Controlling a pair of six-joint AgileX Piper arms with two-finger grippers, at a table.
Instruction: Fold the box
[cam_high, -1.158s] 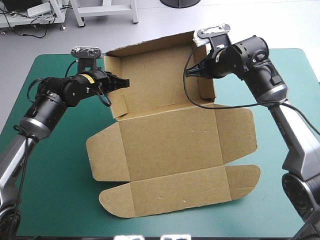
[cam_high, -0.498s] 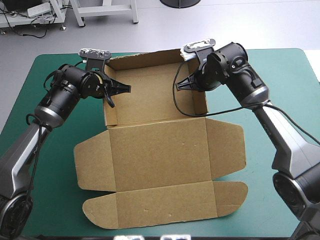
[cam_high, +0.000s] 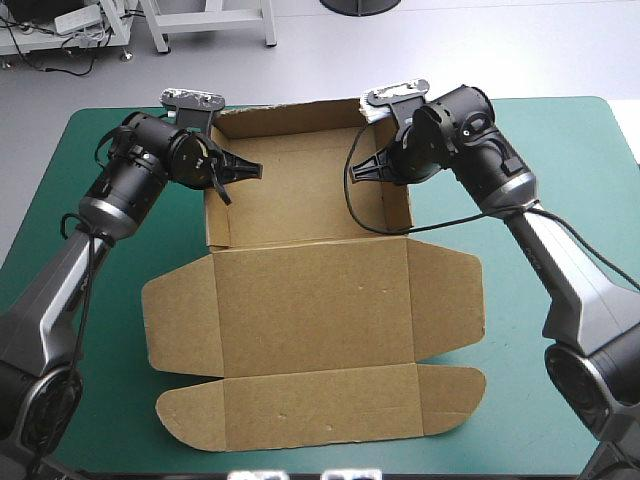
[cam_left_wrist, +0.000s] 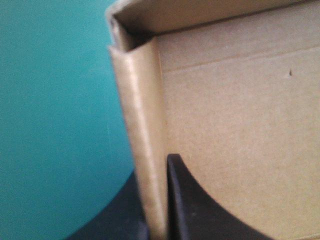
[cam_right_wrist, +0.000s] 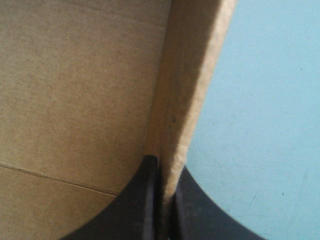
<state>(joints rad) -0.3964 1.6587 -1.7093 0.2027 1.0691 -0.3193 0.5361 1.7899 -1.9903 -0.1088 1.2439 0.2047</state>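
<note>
The brown box (cam_high: 310, 300) is held up over the table as an open tray at the far side, its lid flat toward the near edge with side flaps spread. My left gripper (cam_high: 238, 172) is shut on the box at the tray's left wall (cam_high: 217, 205). My right gripper (cam_high: 368, 167) is shut on the box at the right wall (cam_high: 398, 200). In the left wrist view my gripper (cam_left_wrist: 156, 167) straddles the upright wall (cam_left_wrist: 142, 125), one finger inside the tray, one outside. The right wrist view shows my right gripper (cam_right_wrist: 165, 165) pinching its wall (cam_right_wrist: 185, 85) the same way.
The teal-green cover (cam_high: 560, 200) shows bare on both sides of the box and along the near edge. The rounded front flap (cam_high: 320, 410) reaches close to the table's near edge. The tray's back wall (cam_high: 290, 112) stands by the far edge.
Both arms have swung the box toward the table's left and squared it to the table. The tray's side walls now stand upright, and both grippers keep their hold on them.
</note>
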